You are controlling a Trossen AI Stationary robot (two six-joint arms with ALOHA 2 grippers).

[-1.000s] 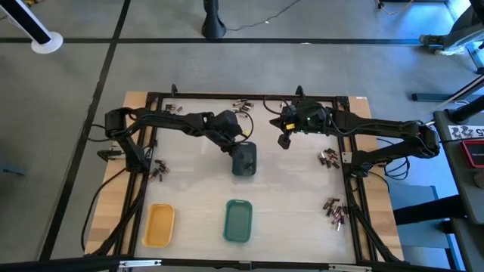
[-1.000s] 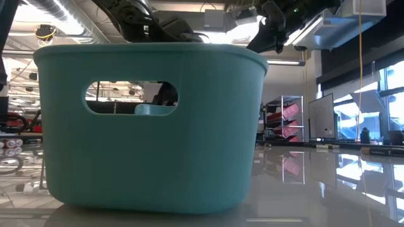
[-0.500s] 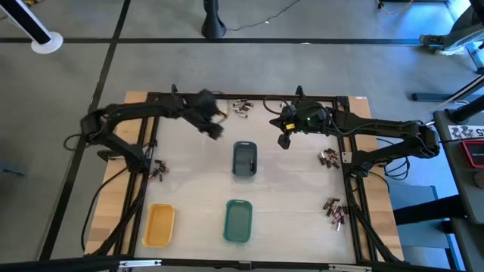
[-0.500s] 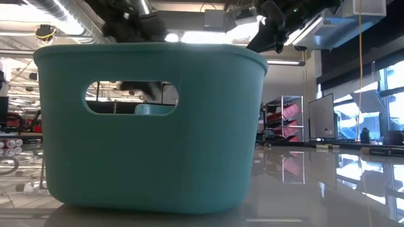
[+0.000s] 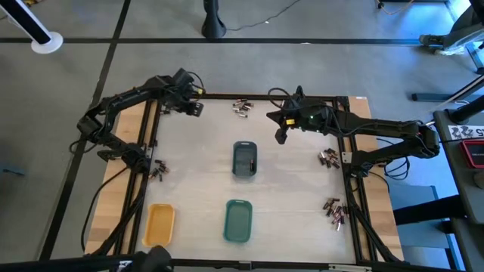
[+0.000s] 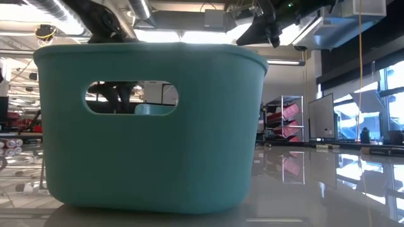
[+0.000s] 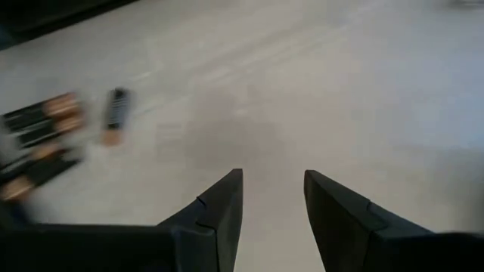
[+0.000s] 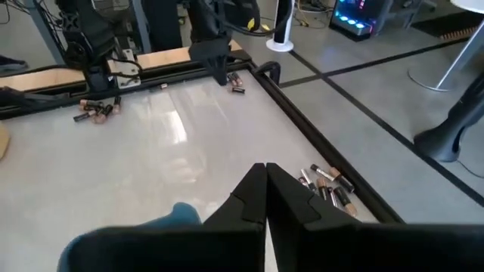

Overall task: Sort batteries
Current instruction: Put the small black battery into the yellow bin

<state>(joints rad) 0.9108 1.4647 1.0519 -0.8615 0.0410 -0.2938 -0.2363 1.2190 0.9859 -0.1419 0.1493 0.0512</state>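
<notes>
Swung away from the grey-blue tray (image 5: 244,159) at centre, the left tool (image 5: 193,106) now hangs over the bench (image 5: 197,174) at upper left of the high view, fingers parted on nothing, beside loose batteries (image 7: 47,132) in its wrist view. Right tool (image 5: 280,134), right of upper centre, is closed and empty. More batteries lie at top centre (image 5: 241,107), left edge (image 5: 157,170) and right edge (image 5: 330,157). Green tray (image 5: 237,221) and yellow tray (image 5: 159,224) sit lower down. Batteries are likely stiff, smooth and prone to roll; pinching across the barrel's middle seems best.
</notes>
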